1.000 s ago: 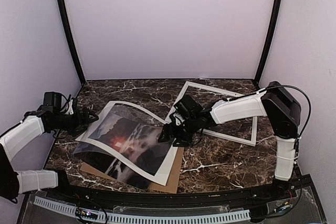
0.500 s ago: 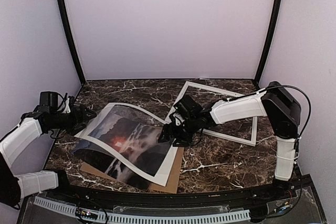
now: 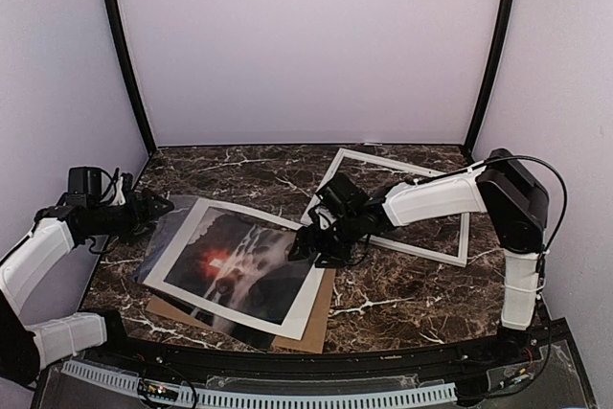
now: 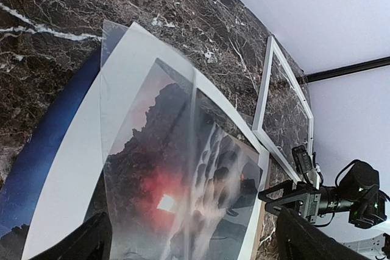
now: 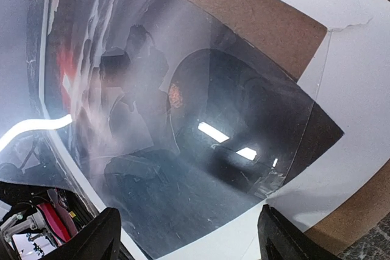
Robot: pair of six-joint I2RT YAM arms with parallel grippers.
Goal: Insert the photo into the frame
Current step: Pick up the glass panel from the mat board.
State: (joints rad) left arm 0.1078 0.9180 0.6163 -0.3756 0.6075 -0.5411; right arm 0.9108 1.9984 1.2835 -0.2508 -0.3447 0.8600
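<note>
The photo [image 3: 239,261] lies near-left on the counter [image 3: 402,304], with the frame [image 3: 383,159] at far right and bare counter at near right. The left fingers [image 4: 85,245], spread wide, stand just off the photo's left edge. The right fingers [image 5: 97,235], also wide, are over its right edge.

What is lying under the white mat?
The photo shows through the window of the mat and past its edges; brown cardboard pokes out below. How far each reaches underneath is hidden.

Even, bright overhead light; strip-lamp glare streaks the glossy dark landscape photo [image 5: 152,181] in the blurry, edge-warped right wrist view.
</note>
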